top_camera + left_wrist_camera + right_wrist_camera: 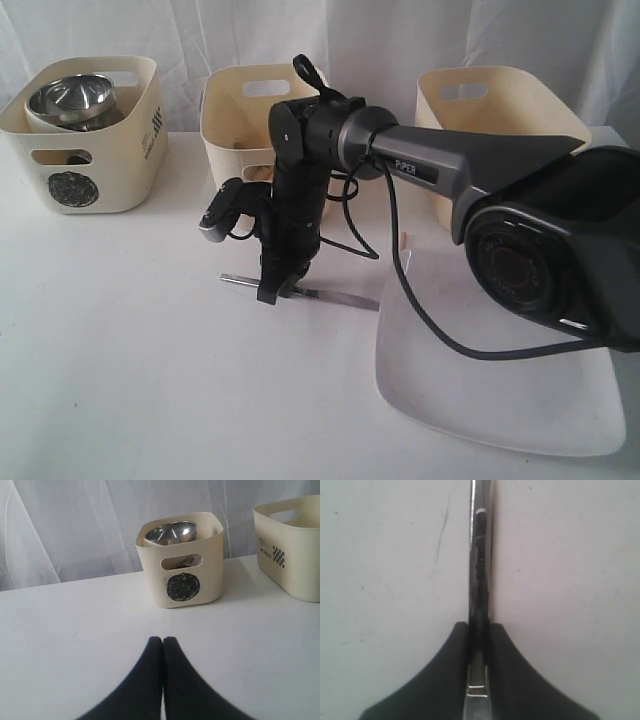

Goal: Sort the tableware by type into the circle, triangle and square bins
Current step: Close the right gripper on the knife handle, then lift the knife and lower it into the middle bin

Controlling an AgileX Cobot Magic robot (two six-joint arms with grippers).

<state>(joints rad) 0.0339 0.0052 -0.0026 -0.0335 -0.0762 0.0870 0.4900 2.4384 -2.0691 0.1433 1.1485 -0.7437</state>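
A steel knife lies flat on the white table, in front of the middle bin. My right gripper has reached across the middle and points down onto it. The right wrist view shows that gripper shut on the knife, whose handle runs between the two black fingers. A large white squarish plate lies at the front right. The bin with the black circle mark holds a steel bowl. My left gripper is shut and empty, facing the circle bin and the steel bowl.
A middle cream bin and a right cream bin stand along the back by the white curtain. The right arm's dark body and its cable hang over the plate. The left wrist view shows another bin beside the circle bin.
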